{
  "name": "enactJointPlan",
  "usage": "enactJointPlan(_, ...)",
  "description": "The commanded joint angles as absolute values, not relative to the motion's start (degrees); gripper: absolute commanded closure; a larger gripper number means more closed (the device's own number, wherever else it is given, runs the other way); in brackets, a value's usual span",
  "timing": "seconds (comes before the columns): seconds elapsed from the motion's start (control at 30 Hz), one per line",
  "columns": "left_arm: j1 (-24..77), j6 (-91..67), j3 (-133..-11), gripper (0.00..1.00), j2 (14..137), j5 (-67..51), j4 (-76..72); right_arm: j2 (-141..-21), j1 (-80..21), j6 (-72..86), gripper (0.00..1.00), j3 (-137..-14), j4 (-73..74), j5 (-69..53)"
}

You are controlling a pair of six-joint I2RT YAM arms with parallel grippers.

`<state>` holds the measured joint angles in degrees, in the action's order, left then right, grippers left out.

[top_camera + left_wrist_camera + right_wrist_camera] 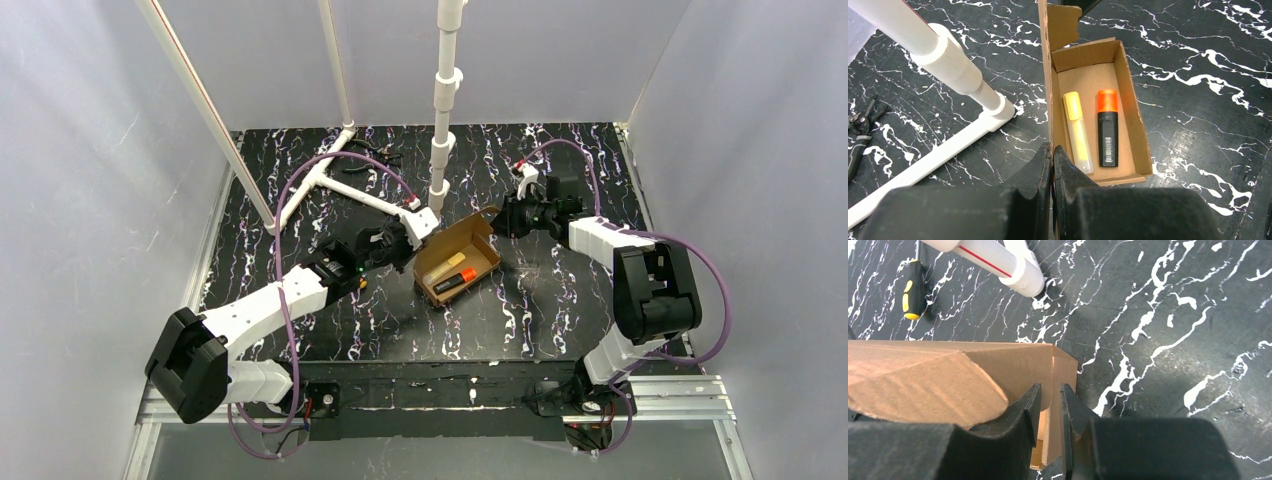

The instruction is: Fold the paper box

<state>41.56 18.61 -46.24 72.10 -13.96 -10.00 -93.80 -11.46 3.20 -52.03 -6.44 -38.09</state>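
Top external view: the paper box [458,262] sits open near the middle of the black marbled table [560,310]. A yellow highlighter [1077,132] and an orange-capped marker [1107,131] lie side by side inside it. At the box's 10 o'clock, the left gripper [1052,150] is clenched on its side wall. At 2 o'clock, the right gripper [1050,395] is at a cardboard flap.

paper box [1088,80]: matt corrugated cardboard | table [1198,125]: glossy marbled | pipe [948,60]: smooth white plastic
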Motion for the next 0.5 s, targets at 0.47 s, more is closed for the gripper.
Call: enactJointPlan(0.47,43.2,14.5,-46.2,1.0,72.8,-13.5,-9.1,-94.4,-13.7,-2.0,0.72,-54.8,-4.4,-37.3)
